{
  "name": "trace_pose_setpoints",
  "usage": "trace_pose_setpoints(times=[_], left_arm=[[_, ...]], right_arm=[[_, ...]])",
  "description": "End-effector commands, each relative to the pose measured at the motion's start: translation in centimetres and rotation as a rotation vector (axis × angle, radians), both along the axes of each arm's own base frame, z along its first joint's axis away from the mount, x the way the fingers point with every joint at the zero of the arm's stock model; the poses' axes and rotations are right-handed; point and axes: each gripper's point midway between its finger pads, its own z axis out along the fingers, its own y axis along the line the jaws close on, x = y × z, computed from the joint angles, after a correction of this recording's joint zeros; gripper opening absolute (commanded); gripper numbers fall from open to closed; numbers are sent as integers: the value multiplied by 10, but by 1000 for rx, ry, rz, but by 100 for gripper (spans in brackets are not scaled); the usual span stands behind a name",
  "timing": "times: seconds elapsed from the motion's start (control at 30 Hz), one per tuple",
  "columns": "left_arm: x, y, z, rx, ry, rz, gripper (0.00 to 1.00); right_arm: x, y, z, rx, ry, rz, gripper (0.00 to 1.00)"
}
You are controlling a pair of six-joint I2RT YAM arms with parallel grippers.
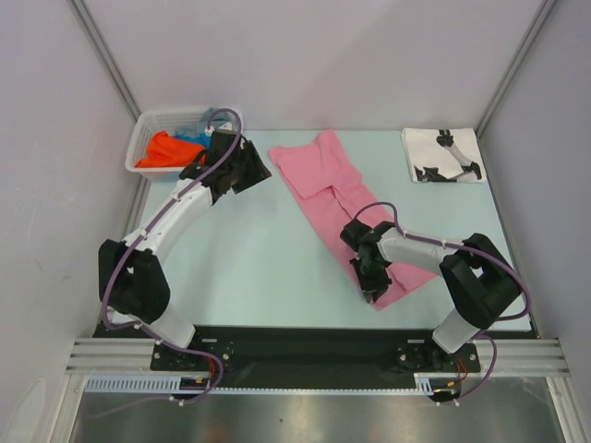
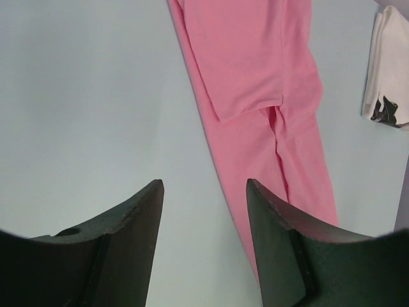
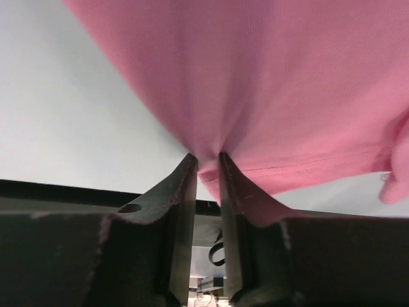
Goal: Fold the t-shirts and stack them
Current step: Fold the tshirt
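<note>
Right hand low, pinching pink t-shirt hem | left hand outstretched, spread wide, empty

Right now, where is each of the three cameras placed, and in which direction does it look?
Top external: above and behind the bases, looking down at the table; both arms show, left hand and right hand.
Left wrist: on the left arm, looking past its open fingers across the pink t-shirt towards the white printed t-shirt.
Right wrist: low, behind the right hand's fingers, which pinch the pink cloth.
Shared: all three show the pink t-shirt.
</note>
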Motion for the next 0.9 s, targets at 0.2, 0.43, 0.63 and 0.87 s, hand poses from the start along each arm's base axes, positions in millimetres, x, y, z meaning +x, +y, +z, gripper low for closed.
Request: trace_pose_setpoints(times=[0.2,0.43,0.63,0.87], left_arm=[[-22,15,57,12,-115,-1,61],[-39,26,66,25,-114,16,60],[-60,41,62,51,-101,39,60],[-93,64,50,66,-88,70,62]], right_arm=[[-4,1,-5,-39,3,35,0],[-21,67,12,271,96,29,0],[-18,142,23,429,146,63,0],[-12,214,28,464,160,46,0]])
